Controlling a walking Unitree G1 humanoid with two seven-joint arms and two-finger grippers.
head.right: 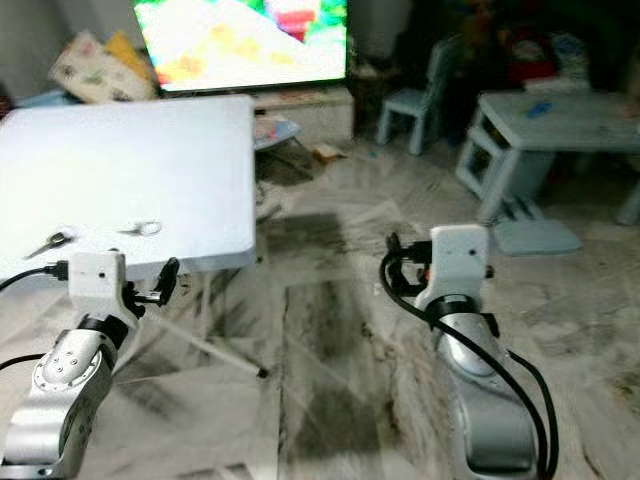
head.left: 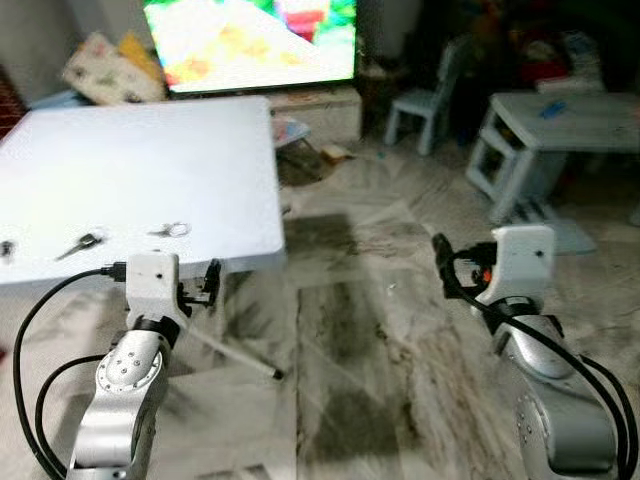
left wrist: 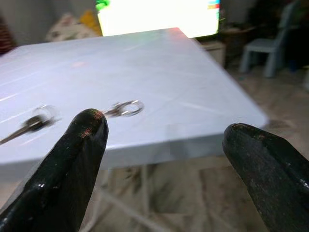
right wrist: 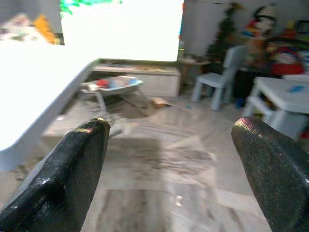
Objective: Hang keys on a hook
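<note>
A key ring (head.left: 171,230) lies near the front edge of the white folding table (head.left: 150,160), and a silver key (head.left: 80,245) lies to its left. In the left wrist view the ring (left wrist: 126,108) and the key (left wrist: 30,125) sit on the tabletop beyond my fingers. My left gripper (head.left: 210,280) is open, held a little above and in front of the table's front edge. My right gripper (head.left: 443,262) is open over the marble floor, well to the right of the table. No hook can be made out.
A lit television (head.left: 255,40) stands behind the table. A small pale blue chair (head.left: 425,105) and a low children's table (head.left: 560,125) stand at the far right. A baby bouncer (right wrist: 113,84) sits on the floor by the TV stand. Table legs (head.left: 235,355) cross beneath the tabletop.
</note>
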